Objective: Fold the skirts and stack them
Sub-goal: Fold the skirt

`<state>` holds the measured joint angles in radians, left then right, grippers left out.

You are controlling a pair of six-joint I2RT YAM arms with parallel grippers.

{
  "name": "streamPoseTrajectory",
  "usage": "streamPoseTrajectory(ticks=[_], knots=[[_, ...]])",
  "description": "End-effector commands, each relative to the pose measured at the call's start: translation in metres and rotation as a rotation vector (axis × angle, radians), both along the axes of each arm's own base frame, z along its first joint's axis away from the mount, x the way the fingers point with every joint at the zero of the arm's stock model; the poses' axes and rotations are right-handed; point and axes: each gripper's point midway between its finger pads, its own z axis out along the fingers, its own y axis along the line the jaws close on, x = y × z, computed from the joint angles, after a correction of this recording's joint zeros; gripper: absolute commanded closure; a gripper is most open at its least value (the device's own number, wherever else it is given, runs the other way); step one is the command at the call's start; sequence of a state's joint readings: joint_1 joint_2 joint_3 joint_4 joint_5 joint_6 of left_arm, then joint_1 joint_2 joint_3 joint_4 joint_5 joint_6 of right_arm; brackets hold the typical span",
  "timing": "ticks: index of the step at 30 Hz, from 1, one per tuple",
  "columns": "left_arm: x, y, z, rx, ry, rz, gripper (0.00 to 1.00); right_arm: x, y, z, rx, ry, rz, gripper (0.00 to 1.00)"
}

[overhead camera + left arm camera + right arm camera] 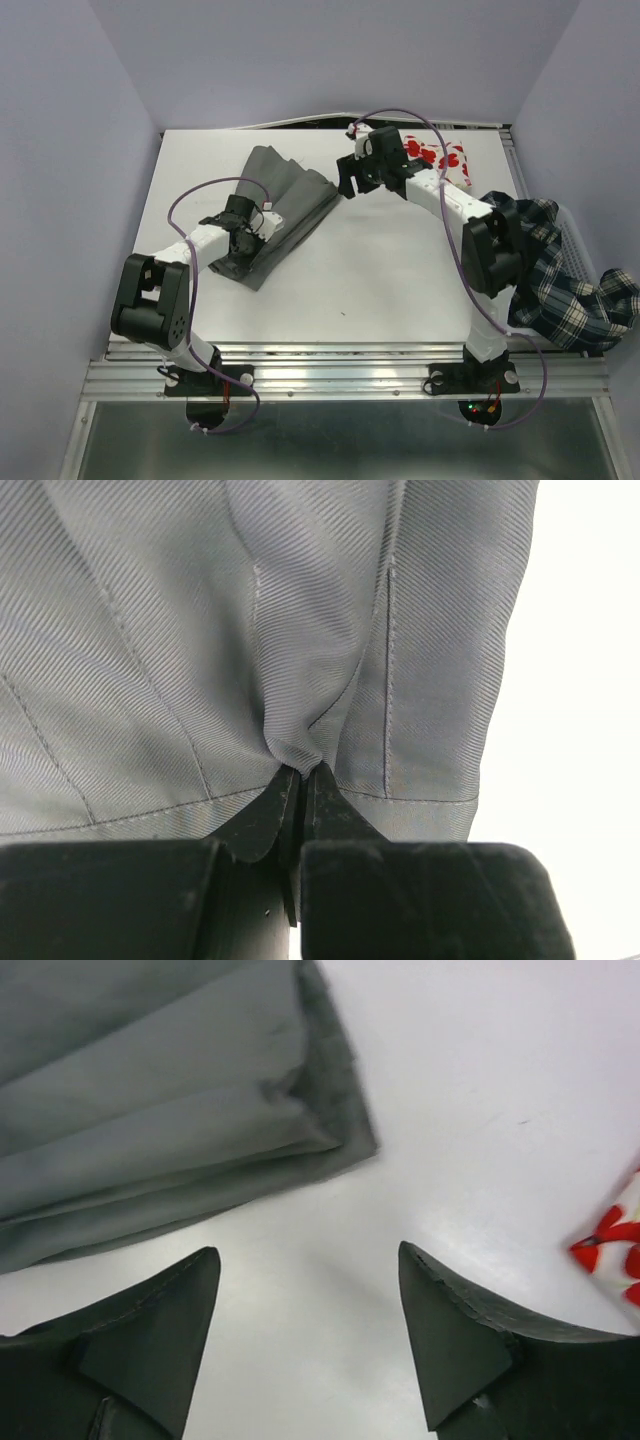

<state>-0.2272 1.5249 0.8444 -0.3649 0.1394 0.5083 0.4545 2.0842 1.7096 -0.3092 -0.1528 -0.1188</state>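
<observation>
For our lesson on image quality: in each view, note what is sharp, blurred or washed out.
Top view: even light, sharp throughout. Left wrist: grey skirt weave crisp, table at right washed out white. Right wrist: its corner slightly blurred, red-print skirt cropped.

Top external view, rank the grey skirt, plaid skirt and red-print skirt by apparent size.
1. plaid skirt and grey skirt: about alike, not ranked.
2. red-print skirt: smallest, partly hidden behind the right arm.

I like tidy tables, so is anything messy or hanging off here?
Yes. The plaid skirt is crumpled in a heap, spilling past the right edge of the table instead of lying flat. The grey skirt lies slanted and bunched, only partly folded.
</observation>
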Motion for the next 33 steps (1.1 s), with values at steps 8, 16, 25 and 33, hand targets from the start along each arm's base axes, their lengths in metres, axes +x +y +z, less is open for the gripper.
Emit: streamPoseTrajectory(ticks=[8, 16, 25, 33], knots=[[0.024, -0.043, 0.04, -0.055, -0.112, 0.023, 0.24, -0.151, 0.051, -0.027, 0.561, 0.686, -0.061, 0.28], [0.042, -0.049, 0.19, -0.3, -0.635, 0.079, 0.01, -0.155, 0.063, -0.046, 0.641, 0.691, -0.061, 0.3], [0.009, -0.049, 0.131, -0.166, -0.317, -0.127, 0.7, -0.178, 0.119, -0.052, 0.718, 0.778, -0.13, 0.33], [-0.008, -0.039, 0.059, -0.078, -0.133, -0.115, 0.63, -0.2, 0.161, -0.088, 0.805, 0.897, -0.249, 0.39]])
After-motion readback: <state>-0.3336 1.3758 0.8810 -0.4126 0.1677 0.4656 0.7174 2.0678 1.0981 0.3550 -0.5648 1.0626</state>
